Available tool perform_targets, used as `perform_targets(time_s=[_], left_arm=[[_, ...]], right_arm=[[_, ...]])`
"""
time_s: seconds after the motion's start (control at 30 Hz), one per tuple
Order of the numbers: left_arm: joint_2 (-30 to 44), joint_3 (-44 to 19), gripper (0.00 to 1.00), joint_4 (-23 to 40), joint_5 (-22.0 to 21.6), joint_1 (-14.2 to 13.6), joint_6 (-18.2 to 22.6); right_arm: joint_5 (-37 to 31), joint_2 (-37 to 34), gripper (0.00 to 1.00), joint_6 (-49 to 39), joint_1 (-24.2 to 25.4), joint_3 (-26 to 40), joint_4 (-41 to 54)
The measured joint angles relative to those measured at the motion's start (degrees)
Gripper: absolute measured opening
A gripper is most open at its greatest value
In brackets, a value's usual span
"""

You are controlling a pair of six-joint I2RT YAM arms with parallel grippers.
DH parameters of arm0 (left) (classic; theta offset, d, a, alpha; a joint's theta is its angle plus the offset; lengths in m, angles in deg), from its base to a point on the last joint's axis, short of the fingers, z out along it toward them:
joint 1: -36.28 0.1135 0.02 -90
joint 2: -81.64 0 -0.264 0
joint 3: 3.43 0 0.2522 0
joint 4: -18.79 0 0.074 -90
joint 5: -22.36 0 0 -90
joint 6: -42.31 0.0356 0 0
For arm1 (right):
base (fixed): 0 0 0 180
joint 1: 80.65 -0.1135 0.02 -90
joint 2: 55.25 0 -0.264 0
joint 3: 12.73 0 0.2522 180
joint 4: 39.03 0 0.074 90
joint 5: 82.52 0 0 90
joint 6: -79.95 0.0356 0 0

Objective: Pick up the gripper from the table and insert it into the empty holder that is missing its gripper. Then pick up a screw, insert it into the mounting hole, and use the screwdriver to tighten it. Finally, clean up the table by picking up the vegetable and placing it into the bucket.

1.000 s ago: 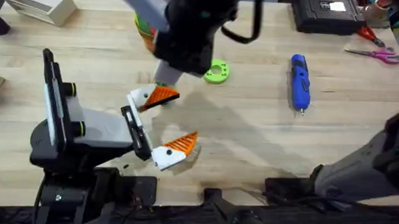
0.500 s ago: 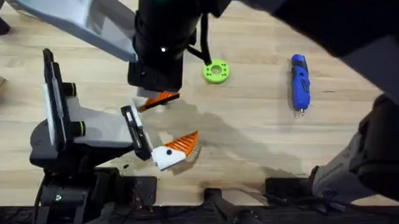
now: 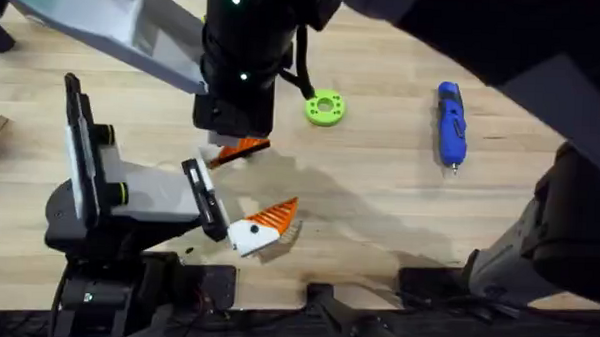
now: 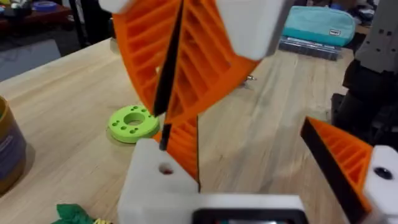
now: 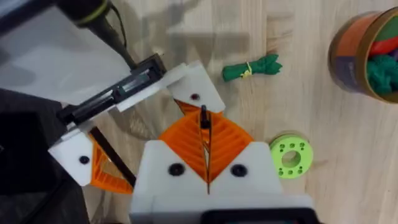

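Overhead, left arm: your left gripper (image 3: 241, 186) lies low near the table's (image 3: 379, 201) front edge. Its jaws stand wide apart and grip nothing.

Left jaw parts: one side carries the white holder (image 4: 155, 186) with the orange wedge already in it, the other its own orange finger (image 4: 345, 165).

Right arm: it reaches across the middle and hangs over the holder, so it is the arm doing this job.

Right jaws: the right gripper (image 5: 204, 127) has its orange pads pressed together on the screw.

Key relation: the screw sticks out from the right jaws' tips, its long axis near upright, and its lower end touches the holder just beside the mounting hole (image 4: 166, 169). The push looks to run along that axis, down into the holder.

Hard to tell: the right arm's dark bulk covers the joint from above, and you cannot judge whether the wedge is fully seated.

Mounting hole: it looks bare.

Farther right: green ring (image 3: 325, 107), then the screwdriver (image 3: 450, 124), lying untouched and well apart from both arms.

Clean-up: the vegetable (image 5: 252, 68) lies on the wood near the bucket (image 5: 348, 50), not in it.
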Motion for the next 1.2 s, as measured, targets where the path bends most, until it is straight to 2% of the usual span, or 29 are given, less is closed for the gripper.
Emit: perform_targets(time_s=[1.2], left_arm=[[0.00,0.00,0.987,0.01,0.00,0.00,0.01]], right_arm=[[0.64,-1.28,0.007,0.01,-1.10,0.00,-0.14]])
